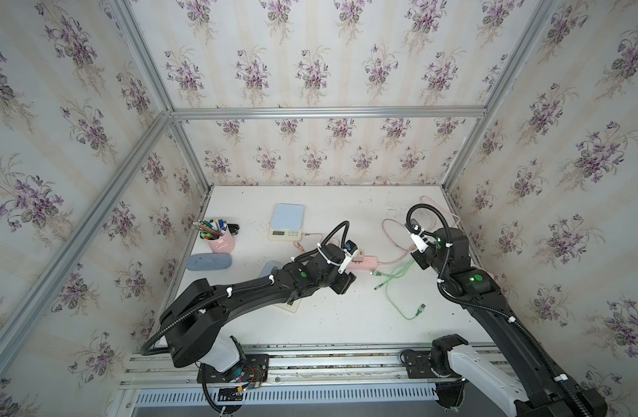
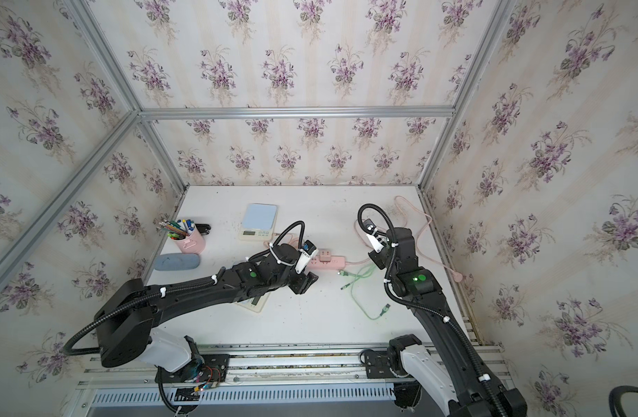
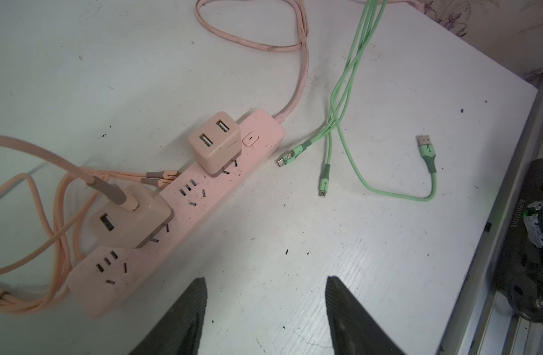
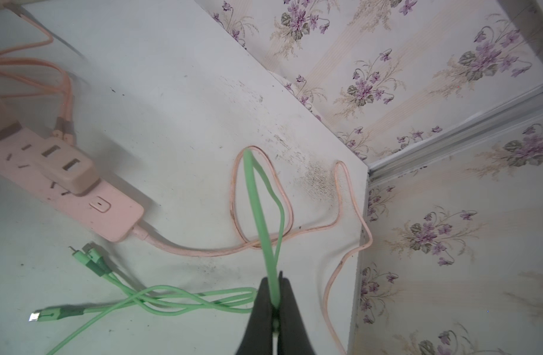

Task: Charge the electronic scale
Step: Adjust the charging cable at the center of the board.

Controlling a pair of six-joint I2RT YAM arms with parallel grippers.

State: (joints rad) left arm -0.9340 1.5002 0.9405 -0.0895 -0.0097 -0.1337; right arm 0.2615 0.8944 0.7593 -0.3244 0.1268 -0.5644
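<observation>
Right tool (image 4: 274, 279) pinches the mint-green rubber charging cable (image 4: 256, 199) mid-length, left tool (image 3: 265, 278) gapes empty, white blue-topped electronic scale (image 1: 287, 222) sits upper left on the desk (image 1: 346, 317) in both top views; cable-fetching judged underway, next requiring a regrip near a plug.

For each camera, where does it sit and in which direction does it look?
Top views: above the robot's base, looking down over the table; left arm and right arm show, scale at the far side.
Left wrist: on the left arm, looking over the open left tool at the pink power strip.
Right wrist: on the right arm, looking past the right tool, shut on the green cable.
Shared: both wrist views show the power strip and green cable.
</observation>
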